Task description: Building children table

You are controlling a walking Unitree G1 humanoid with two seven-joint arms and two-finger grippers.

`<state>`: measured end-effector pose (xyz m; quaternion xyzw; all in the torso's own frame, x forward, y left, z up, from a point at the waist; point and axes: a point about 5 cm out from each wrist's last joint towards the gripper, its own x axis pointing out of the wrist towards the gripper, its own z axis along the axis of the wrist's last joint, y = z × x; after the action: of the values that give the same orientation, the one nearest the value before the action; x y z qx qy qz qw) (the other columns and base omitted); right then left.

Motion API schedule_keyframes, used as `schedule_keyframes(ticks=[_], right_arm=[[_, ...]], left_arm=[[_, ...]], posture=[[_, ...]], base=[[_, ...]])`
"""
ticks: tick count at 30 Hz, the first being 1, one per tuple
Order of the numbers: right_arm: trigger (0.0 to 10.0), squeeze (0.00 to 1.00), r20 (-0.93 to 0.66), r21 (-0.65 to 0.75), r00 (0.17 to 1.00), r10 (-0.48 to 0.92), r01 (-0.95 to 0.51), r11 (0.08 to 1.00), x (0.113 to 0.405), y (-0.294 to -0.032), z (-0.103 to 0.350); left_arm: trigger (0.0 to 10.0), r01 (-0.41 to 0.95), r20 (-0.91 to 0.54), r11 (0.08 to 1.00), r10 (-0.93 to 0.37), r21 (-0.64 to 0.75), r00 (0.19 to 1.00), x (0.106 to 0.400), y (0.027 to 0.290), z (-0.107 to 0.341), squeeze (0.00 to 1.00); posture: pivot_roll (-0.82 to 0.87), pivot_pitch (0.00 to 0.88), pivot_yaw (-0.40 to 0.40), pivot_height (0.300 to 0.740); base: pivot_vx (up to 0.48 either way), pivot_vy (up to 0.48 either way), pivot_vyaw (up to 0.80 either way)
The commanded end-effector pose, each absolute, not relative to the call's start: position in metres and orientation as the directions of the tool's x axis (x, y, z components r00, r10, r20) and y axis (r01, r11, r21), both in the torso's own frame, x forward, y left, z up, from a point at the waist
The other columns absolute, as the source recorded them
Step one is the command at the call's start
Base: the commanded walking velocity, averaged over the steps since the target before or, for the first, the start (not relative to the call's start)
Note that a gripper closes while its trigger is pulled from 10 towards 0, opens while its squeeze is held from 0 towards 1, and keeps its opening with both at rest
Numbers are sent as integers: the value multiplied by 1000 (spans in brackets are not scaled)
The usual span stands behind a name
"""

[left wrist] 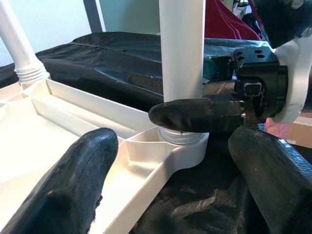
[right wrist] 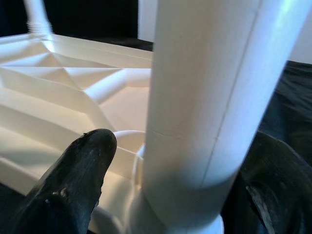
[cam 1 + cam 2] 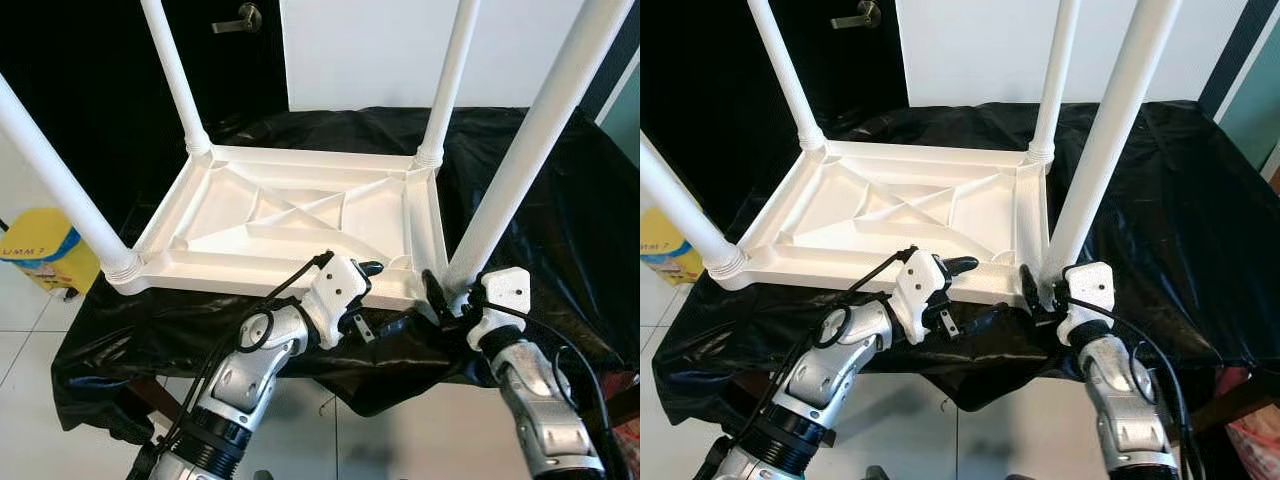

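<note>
Table top point(image 3: 300, 220): plain white plastic, ribbed underside, no pattern. Four legs, e.g. near right leg point(image 3: 530, 140): same plain white. Cloth point(image 3: 560, 230) under it: glossy black, unpatterned. Left gripper point(image 3: 372, 268) and right gripper point(image 3: 432, 290): black fingers on white housings; arms silver with black cables. Bin point(image 3: 40, 250) at far left: yellow, blue top band, dark lettering. Floor point(image 3: 20, 400): pale whitish tiles, thin grey joints. Door point(image 3: 90, 60): very dark, with dull metal handle point(image 3: 240, 18). Wall panel point(image 3: 370, 50): white.

yellow box point(image 3: 40, 250): dark handwritten letters on its yellow top, reading roughly "UMM?"
other surfaces: no legible text
</note>
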<state>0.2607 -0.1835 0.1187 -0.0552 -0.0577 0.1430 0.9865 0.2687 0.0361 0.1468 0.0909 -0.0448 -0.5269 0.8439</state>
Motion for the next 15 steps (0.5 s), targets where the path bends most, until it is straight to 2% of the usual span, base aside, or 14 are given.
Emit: schedule_keyframes(ticks=[1,4,8,14,15], right_arm=[[10000,0,77,-110,928,365,-356,928,263,-183,118],[10000,0,51,-147,895,443,-432,890,264,-183,118],[10000,0,1,-169,845,535,-527,833,280,-193,120],[10000,0,-44,-189,805,592,-589,786,290,-193,119],[4902,0,-74,-196,784,616,-617,762,294,-192,115]], left_arm=[[10000,882,-31,426,-897,201,440,268,35,146,0],[10000,884,-28,423,-899,200,437,268,34,146,0],[10000,885,-25,418,-902,205,432,268,32,148,0],[10000,882,-26,419,-900,214,434,270,33,149,0],[10000,880,-25,421,-899,221,437,271,33,150,0]], posture=[[-149,0,17,740],[-148,0,20,740],[-134,0,22,740],[-132,0,25,740],[-124,0,21,740]], base=[[0,0,0],[0,0,0],[0,0,0],[0,0,0],[0,0,0]])
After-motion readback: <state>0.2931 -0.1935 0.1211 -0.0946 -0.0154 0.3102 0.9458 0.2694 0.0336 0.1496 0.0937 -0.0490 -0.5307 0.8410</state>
